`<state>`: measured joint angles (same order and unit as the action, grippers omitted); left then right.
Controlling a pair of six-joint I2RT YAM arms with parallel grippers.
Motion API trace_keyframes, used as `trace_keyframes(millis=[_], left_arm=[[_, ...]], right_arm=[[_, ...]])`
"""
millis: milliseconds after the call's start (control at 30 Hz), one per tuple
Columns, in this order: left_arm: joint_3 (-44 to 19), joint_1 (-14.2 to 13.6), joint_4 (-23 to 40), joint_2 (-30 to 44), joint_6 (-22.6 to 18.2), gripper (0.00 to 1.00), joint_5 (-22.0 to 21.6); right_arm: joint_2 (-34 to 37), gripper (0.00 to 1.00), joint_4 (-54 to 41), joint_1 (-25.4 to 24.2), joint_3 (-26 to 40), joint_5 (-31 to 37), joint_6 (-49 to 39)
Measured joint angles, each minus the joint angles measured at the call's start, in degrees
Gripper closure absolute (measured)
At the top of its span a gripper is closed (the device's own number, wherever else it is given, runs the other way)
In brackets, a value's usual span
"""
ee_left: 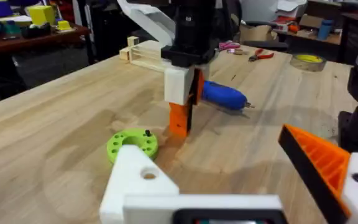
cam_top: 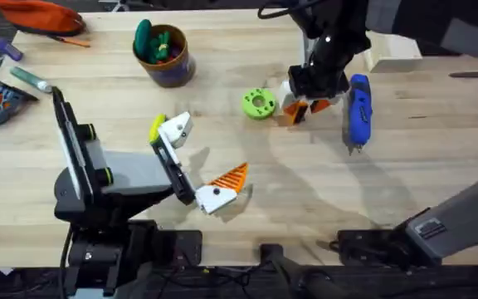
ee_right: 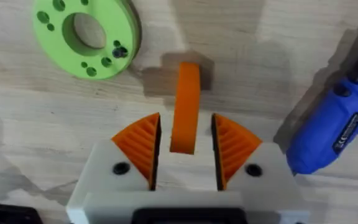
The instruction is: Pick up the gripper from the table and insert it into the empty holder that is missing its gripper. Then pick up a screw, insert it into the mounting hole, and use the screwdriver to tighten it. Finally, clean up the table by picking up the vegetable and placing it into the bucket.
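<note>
- One container matters: the bucket, at about 11 o'clock from the table's middle in the overhead view. Inside is a dark green toy standing up, plus some yellowish bits I can't make out.
- Pale wooden box sits at roughly 1 o'clock near the far edge. Can't see what's in it.
- Right claw points straight down at about 1 o'clock from the middle. Its orange pads are open around the gripper, with a gap on both sides. The gripper stands upright with its lower end on the wood.
- Lime disc lies just beside the claw at its 9 o'clock, not touching. One small dark screw sticks out of a hole near the disc's rim.
- Screwdriver lies flat at the claw's 3 o'clock, close by, tip pointing toward the near edge.
- Left claw lies low at about 8 o'clock from the middle, fingers wide apart and nothing between them. One finger is the bare white holder, the other carries an orange ribbed piece.
- Vegetable, a small yellow-green oblong, is right at the holder's 9 o'clock. Touching or just beside, can't tell.
- Nothing sits between the holder and the right claw, just open wood, with the disc a bit off to the side.
- Clutter at the edges: an orange pouch at the far left corner, pliers and a tape roll out past the screwdriver.
</note>
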<state>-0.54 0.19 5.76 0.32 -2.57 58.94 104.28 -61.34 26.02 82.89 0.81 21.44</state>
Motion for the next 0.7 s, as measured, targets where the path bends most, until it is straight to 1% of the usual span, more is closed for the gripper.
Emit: trace_keyframes(millis=[333, 700], left_arm=[[0.00, 0.00, 0.00, -0.02, -0.01, 0.015, 0.00], [0.00, 0.00, 0.00, -0.02, 0.00, 0.016, 0.00]], right_arm=[[0.62, 0.598, 0.17, 0.22, 0.11, 0.01, 0.60], [0.62, 0.690, 1.14, 0.22, 0.11, 0.01, 0.65]])
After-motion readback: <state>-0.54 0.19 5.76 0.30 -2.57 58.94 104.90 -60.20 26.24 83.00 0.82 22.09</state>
